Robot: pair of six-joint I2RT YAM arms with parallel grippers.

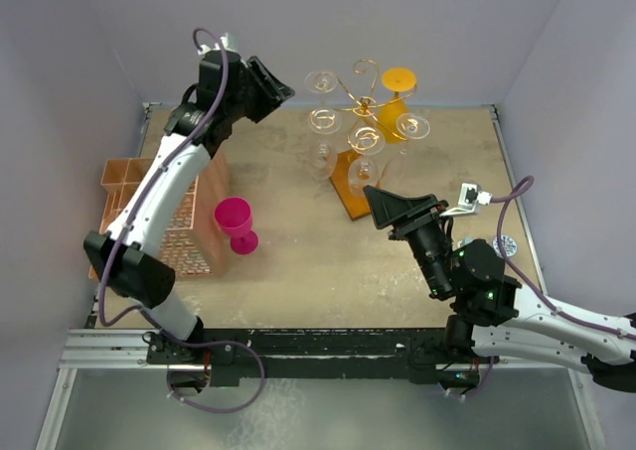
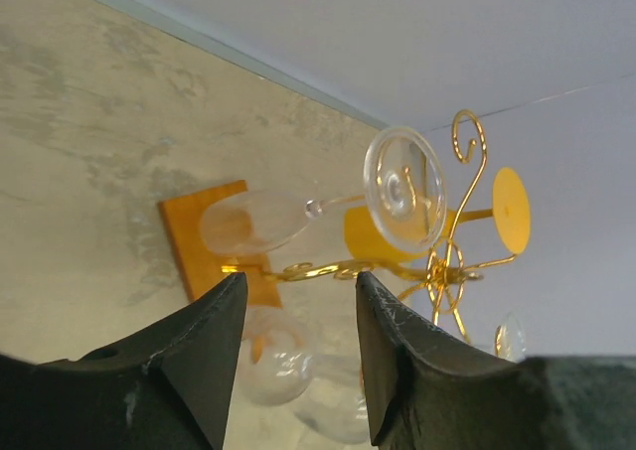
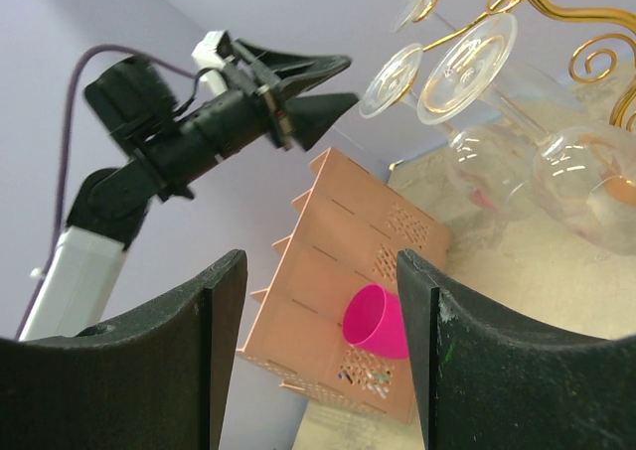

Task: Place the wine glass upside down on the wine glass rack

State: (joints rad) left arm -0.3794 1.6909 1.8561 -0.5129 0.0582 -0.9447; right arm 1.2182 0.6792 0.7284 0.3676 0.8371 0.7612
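I am holding my left gripper [image 2: 300,283] up off the table [image 1: 298,261]. Its two black fingers [image 2: 204,356] are spread wide, gripping nothing and touching nothing. Just past the tips, a clear wine glass [image 2: 260,222] is hanging upside down on the wine glass rack [image 2: 465,142]. Its round foot is sitting in the gold wire and its bowl is pointing toward the orange-brown base [image 2: 194,233]. More clear glasses are hanging close by, partly hidden behind my fingers. An orange wine glass [image 2: 511,210] is hanging on the far side of the rack.

I am holding my right gripper [image 3: 320,261] at about the same height, near the front end of the rack's base. Its fingers [image 3: 199,351] are likewise parted wide, with nothing between them. Through the gap, well apart from the tips, a magenta wine glass [image 3: 376,321] is standing upright on the table. It is just beside the orange lattice crate [image 3: 338,261]; whether the two are touching I cannot tell. Above and to the right of these fingers, clear glasses are dangling from the rack's curled arms. Farther off to the upper left, my left gripper is showing open against the wall.
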